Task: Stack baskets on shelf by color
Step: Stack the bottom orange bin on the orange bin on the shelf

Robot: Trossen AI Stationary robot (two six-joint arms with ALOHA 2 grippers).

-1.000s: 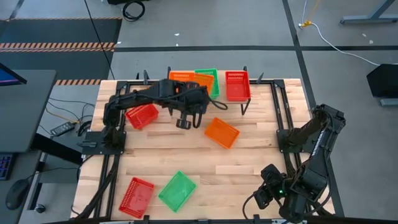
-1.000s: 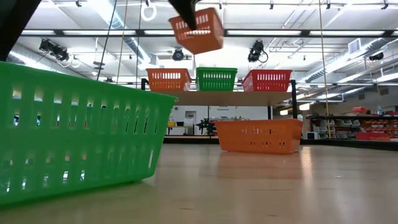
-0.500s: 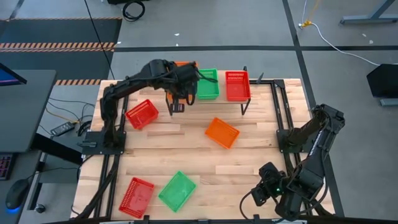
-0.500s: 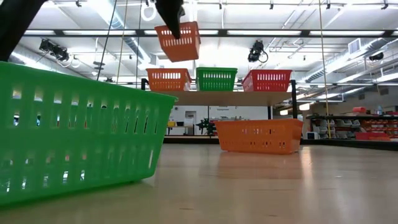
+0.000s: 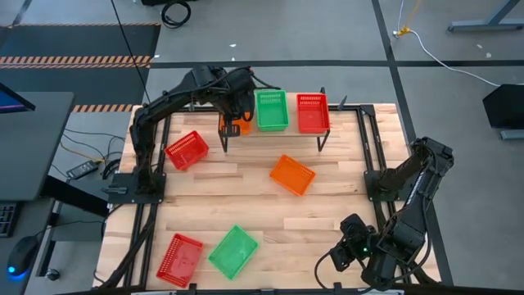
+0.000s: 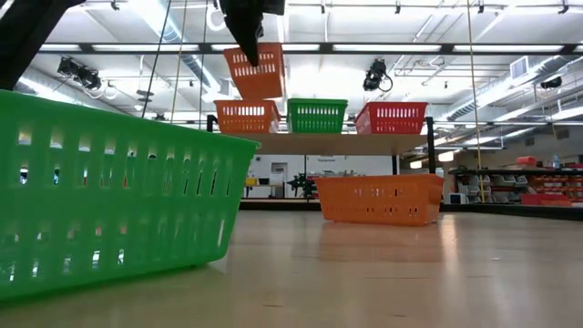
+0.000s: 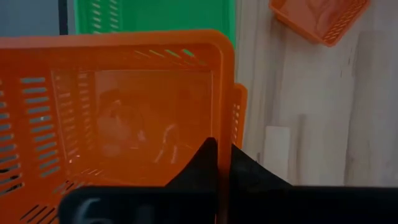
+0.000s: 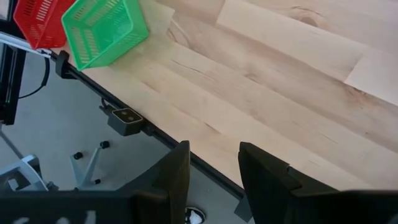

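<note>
Now, left to right across the table:
Front left corner: a red basket (image 5: 182,259) lies by the table's near edge, a green basket (image 5: 233,251) just beside it on its right.
Left side: another red basket (image 5: 187,151) lies tilted on the tabletop (image 5: 327,221), below the left arm.
Left gripper (image 6: 248,46): above the shelf's left end, fingers pinched shut on the rim of an orange basket (image 6: 254,71), which hangs tilted from it.
Held basket's place: directly over the orange basket on the shelf (image 6: 247,117), its bottom meeting that one's rim in the low view.
Shelf (image 6: 364,143): holds, in a row, that orange basket, a green one (image 6: 317,116) and a red one (image 6: 391,118).
Middle: a loose orange basket (image 5: 292,174) lies on the tabletop in front of the shelf.
Right gripper (image 8: 214,174): at the table's front right edge, jaws parted, empty.
</note>
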